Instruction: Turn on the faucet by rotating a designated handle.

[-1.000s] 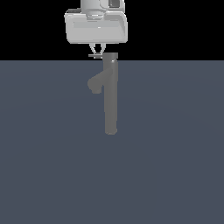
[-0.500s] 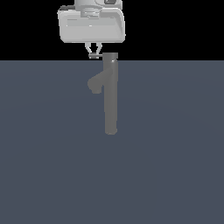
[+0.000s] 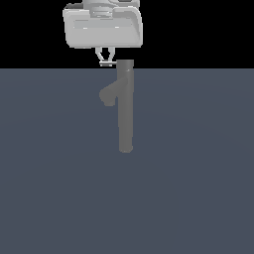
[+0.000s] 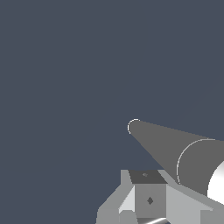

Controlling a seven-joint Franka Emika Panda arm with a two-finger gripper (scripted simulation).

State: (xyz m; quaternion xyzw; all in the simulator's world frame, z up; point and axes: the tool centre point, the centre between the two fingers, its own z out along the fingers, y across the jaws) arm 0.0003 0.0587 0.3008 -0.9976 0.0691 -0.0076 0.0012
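Shifted slightly left, hand (image 3: 105, 60) – fingers nearly pressed together round handle (image 3: 108, 64) – mid-turn; next: keep sweeping round faucet (image 3: 125, 106).

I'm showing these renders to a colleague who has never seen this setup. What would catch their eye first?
First, the tall grey faucet standing alone on the dark floor at the centre of the exterior view, its spout stub angling toward that view's left. Next, the pale boxy gripper hanging just above, its fingertips at the thin handle beside the faucet's cap.
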